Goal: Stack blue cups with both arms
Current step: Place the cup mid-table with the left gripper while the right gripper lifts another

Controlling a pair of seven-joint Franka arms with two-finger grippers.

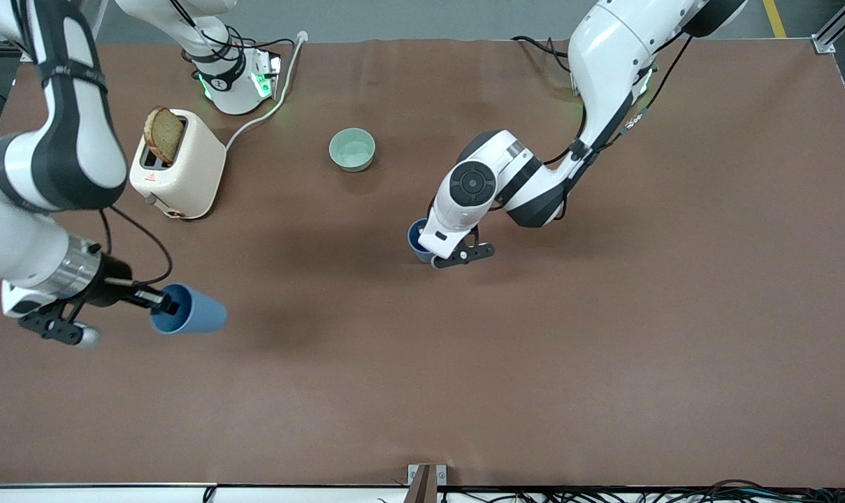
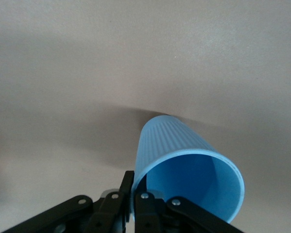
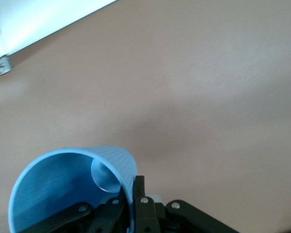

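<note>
Two blue cups, one pinched at its rim point(image 1: 188, 313) by the right hand point(image 1: 165, 304), one point(image 1: 417, 239) by the left hand point(image 1: 432, 257).

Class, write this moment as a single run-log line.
left gripper: shut on cup rim, mid-table | right gripper: shut on second cup rim, tipped sideways | stacking: not yet done

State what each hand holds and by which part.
The right hand pinches the rim wall of one blue cup. The left hand pinches the rim wall of the other blue cup.
</note>
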